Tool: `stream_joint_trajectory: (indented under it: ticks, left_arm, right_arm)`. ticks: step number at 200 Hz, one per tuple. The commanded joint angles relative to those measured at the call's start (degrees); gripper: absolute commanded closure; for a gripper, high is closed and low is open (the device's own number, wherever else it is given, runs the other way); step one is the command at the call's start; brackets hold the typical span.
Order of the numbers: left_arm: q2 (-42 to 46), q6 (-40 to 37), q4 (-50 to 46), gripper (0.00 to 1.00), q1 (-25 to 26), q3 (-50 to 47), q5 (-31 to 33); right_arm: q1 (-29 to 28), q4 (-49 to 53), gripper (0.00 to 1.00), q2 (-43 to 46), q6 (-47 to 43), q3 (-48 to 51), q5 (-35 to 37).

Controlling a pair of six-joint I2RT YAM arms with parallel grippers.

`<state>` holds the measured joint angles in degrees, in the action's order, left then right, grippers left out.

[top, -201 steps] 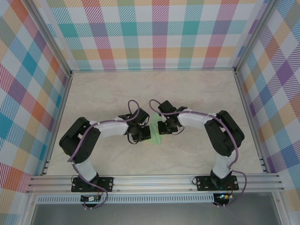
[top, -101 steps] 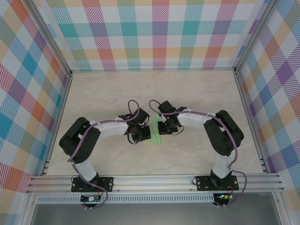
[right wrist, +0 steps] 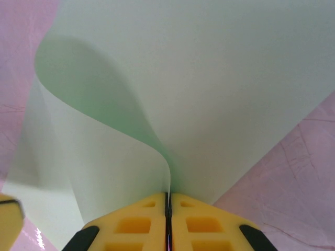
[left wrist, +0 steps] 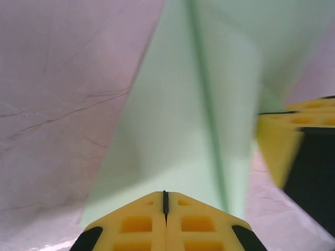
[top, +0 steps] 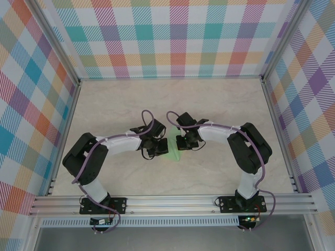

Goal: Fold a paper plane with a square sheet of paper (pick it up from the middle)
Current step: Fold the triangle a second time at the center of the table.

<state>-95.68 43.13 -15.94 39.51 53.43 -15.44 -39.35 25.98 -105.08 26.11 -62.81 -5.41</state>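
Left claw (left wrist: pixel 165 194): shut, its two yellow tips pressed flat together with only a thin dark seam between them. They sit at the near edge of the paper (left wrist: pixel 199 115); whether any of it is caught in the seam cannot be told.
Right claw (right wrist: pixel 168 197): shut on the paper, with a curled flap running down into the seam between its yellow tips.
Paper place: at the middle of the tabletop (top: pixel 172 104), between the two claws, which meet it from opposite sides. From above, just a small pale green patch shows beneath them.
Enclosure: three checked walls (top: pixel 178 36) stand round the tabletop, with a metal rail (top: pixel 172 201) along the near edge. Inside are the arms (top: pixel 120 140) and the paper.
Count: two arms, two claws, one paper.
Paper make: thin, plain, pale mint green, matt. In the left wrist view its left edge runs slantwise and one straight crease runs down its length. In the right wrist view one layer lies flat while another bows up in a smooth curve and casts a soft shadow.
Claw make: yellow plastic tips with square recesses, black behind. One finger (left wrist: pixel 277 146) of the right claw stands at the paper's right edge in the left wrist view.
Tabletop make: pale stone-look surface with fine dark veins.
Arm make: black and white segments, elbows out to the sides, each with a purple cable (top: pixel 148 116) looped along it.
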Motion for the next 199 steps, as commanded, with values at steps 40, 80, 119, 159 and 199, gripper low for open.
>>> stream_joint_trajectory:
  ticks: [40,80,119,159,199]
  left_arm:
    - [0.6,9.5,20.4,1.00,-5.5,-4.5,-12.5]
    - [-2.5,11.3,26.4,1.00,-5.6,-3.8,-14.6]
    - [-5.0,11.1,26.4,1.00,-5.7,-3.3,-14.9]
    - [-7.0,11.2,27.4,1.00,-5.7,-3.3,-14.8]
    - [-9.9,11.0,27.9,1.00,-5.6,-3.1,-14.2]
  right_arm:
    - [0.3,0.5,0.91,-1.4,0.2,0.8,1.4]
    - [0.3,0.2,0.91,-1.3,0.5,1.3,1.5]
    - [0.3,0.3,0.91,-1.3,0.5,1.5,1.7]
    - [0.3,0.4,0.91,-1.3,0.5,1.4,1.7]
    - [0.3,0.2,0.91,-1.6,0.8,1.3,1.4]
